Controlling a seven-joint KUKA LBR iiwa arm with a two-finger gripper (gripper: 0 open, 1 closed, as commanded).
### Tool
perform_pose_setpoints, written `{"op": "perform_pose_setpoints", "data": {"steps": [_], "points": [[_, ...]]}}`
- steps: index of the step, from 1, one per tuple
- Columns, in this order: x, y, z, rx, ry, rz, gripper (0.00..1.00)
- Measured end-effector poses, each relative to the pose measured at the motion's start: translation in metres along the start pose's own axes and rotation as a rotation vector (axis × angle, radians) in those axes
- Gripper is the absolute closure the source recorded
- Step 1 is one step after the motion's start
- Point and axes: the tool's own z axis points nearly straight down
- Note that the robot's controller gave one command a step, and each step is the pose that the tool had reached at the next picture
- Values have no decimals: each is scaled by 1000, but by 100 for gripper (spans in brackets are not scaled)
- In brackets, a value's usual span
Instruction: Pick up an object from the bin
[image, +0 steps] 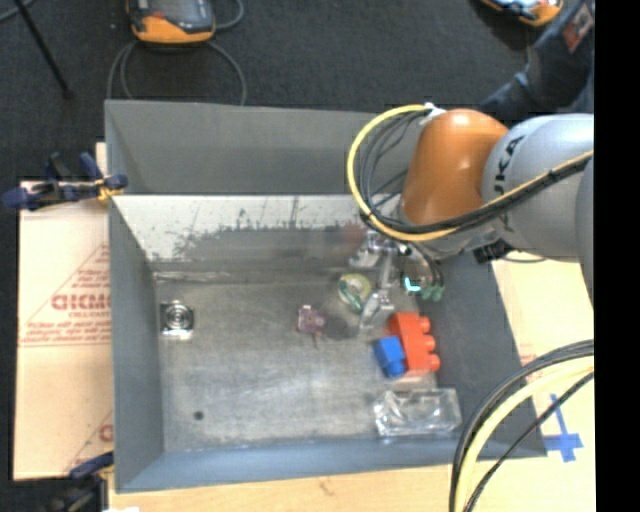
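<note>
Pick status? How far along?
Done: the tool is down in the bin, right beside a clear greenish round thing. In hand: I cannot tell whether it grips that thing. Left: the lift; nothing is raised, and the red block and blue block lie on the bin's floor.

My bin (250, 390): grey metal, floor scuffed. On it: small round metal piece (178, 318) far left, well apart from the rest. Small purple bit (312, 320) mid-floor. Right side: orange-red brick (418, 338), blue brick (390, 357) touching its left edge. Clear plastic piece (417, 412) just beside them, by the near wall. Clear greenish round thing (354, 292) right of centre; can't tell if it rests on the floor.
</note>
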Motion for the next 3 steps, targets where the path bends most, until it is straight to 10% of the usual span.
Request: {"op": "perform_pose_setpoints", "data": {"steps": [1, 2, 3], "points": [[-27, -20, 50, 2, -7, -90, 0], [-27, -19, 47, 2, -10, -91, 100], [-34, -17, -79, 3, -17, -90, 100]]}}
